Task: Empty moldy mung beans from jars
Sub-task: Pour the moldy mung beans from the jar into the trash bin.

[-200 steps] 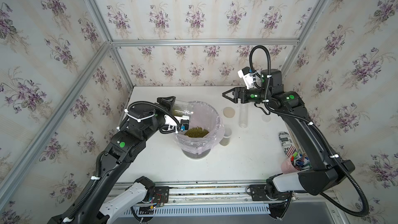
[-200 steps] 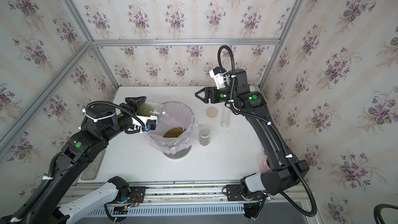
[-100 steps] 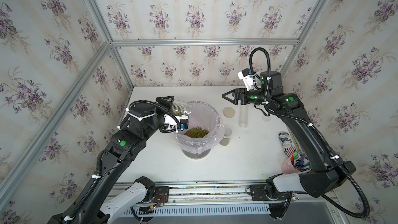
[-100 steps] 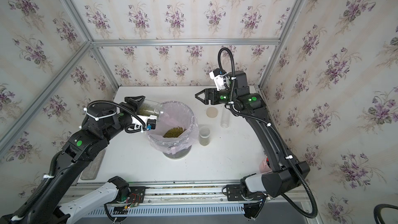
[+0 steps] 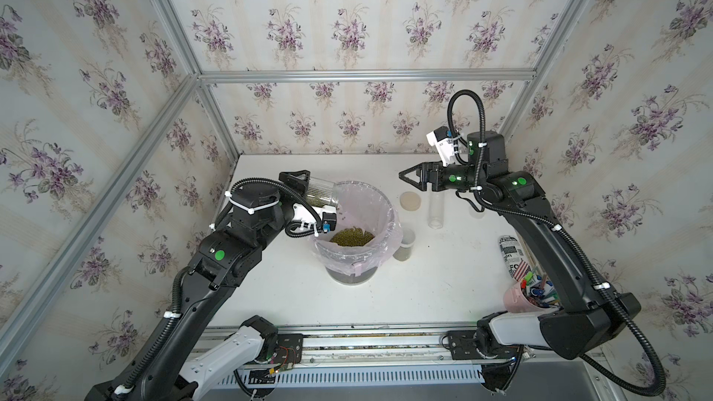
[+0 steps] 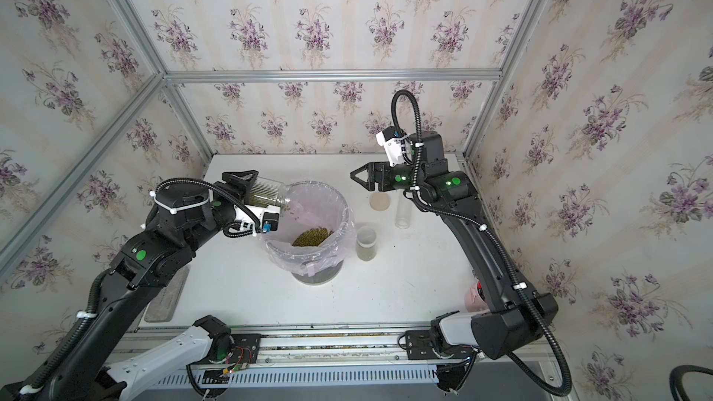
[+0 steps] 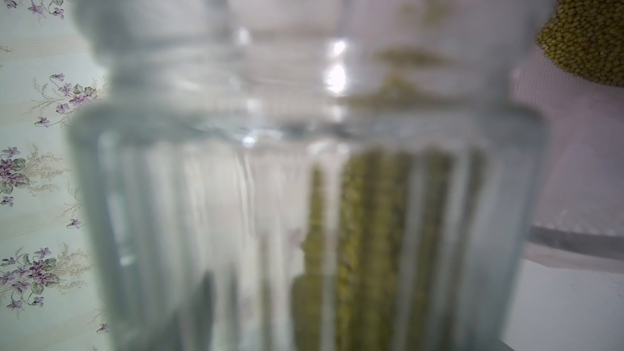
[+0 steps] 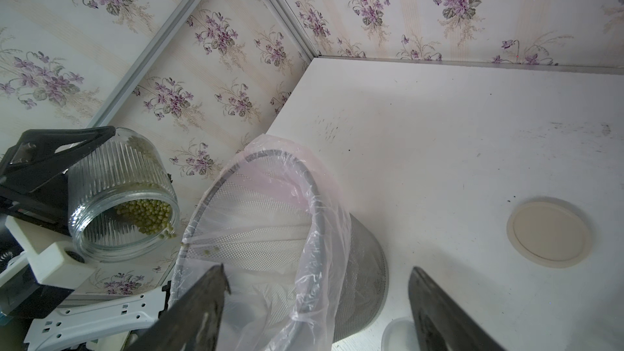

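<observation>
A: Why is the ribbed glass jar (image 8: 118, 177) tipped?

B: The left gripper (image 5: 308, 187) pinches its body between the jaws, mouth angled down, so the mung beans (image 8: 148, 212) slide into the lined mesh bin (image 8: 358, 254) just beyond.

A: And how do the beans look?

B: Tiny olive-green specks, some at the jar's lip and a grainy heap in the bin. The right gripper (image 5: 409, 181) hangs with jaws spread and empty, a tan lid (image 8: 548, 232) ahead of them.

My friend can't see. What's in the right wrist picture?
A tilted glass jar spills green beans into a mesh bin lined with a pink bag. A tan lid lies on the white table, and the right gripper hangs open.
</observation>
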Robot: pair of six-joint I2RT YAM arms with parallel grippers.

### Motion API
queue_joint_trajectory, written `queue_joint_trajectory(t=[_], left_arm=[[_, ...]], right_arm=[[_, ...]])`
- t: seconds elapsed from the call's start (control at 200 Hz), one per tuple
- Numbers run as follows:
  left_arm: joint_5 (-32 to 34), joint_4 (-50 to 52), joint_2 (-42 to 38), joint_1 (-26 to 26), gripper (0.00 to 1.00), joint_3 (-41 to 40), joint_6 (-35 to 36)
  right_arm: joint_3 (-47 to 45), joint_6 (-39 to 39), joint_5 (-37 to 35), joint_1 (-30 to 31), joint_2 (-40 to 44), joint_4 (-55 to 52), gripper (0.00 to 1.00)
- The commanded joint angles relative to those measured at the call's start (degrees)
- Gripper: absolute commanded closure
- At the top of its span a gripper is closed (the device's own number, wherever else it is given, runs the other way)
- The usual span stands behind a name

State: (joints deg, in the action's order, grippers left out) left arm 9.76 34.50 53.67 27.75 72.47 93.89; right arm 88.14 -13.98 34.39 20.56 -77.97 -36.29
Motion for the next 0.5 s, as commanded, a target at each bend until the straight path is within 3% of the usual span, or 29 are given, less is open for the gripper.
queue_joint_trajectory(t=[0.0, 0.495], left_arm=[[0.4, -3.5, -0.4, 0.0, 1.0, 0.5, 3.1], [0.6, -3.3, 0.7, 0.0, 1.0, -0.1, 2.2]], right_arm=[[-0.1, 0.0, -0.2, 0.0, 0.5, 1.5, 0.18], [-0.6, -0.6, -0.3, 0.0, 0.5, 1.8, 0.18]])
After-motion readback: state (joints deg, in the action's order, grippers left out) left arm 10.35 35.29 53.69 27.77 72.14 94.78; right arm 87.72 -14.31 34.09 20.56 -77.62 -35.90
